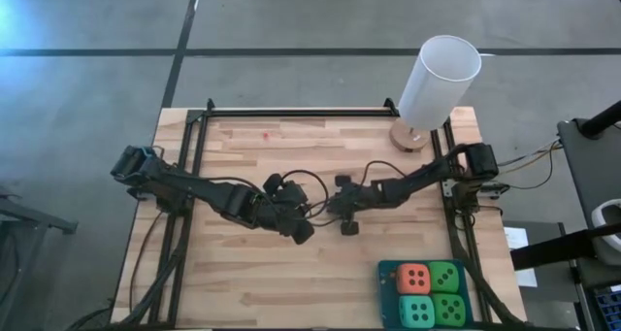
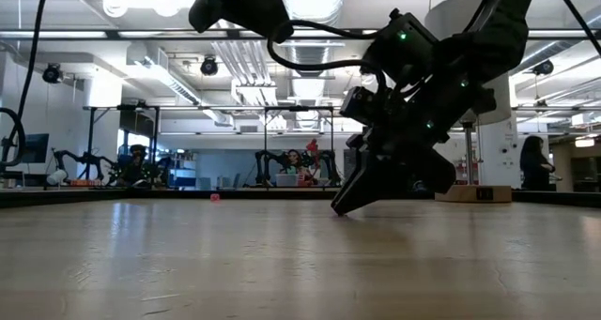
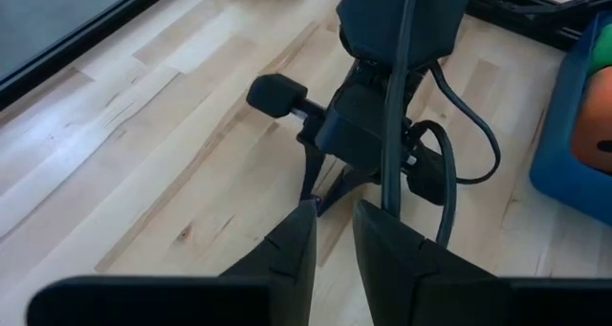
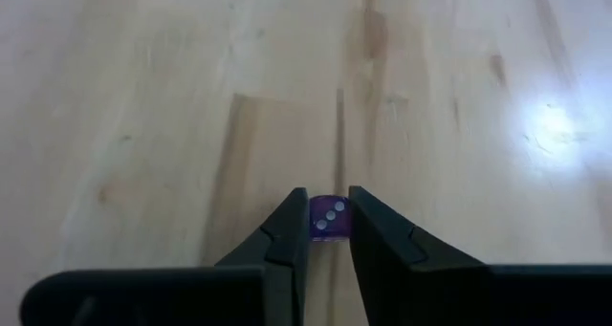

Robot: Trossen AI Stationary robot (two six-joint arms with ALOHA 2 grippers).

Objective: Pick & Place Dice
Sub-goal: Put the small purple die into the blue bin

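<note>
The right gripper [image 4: 326, 238] pinches a tiny purple die [image 4: 328, 218] at its fingertips on the wooden table [image 4: 143, 97]; lifting and placing remain.

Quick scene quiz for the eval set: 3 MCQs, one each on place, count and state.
1. In the high view, the blue tray sits at which corner of the table?
A. top left
B. bottom right
C. top right

2. How many dice lie in the tray?
A. two
B. three
C. four

3. What are the right gripper's fingers doing?
A. closing on a small purple die on the table
B. holding a green die over the tray
C. gripping the white cylinder

Answers:
1. B: the blue tray lies at the bottom right corner, on the right arm's side.
2. C: the dice in it are one orange-red, one turquoise and two green.
3. A: the right gripper has a finger on each side of the small purple die.
</note>
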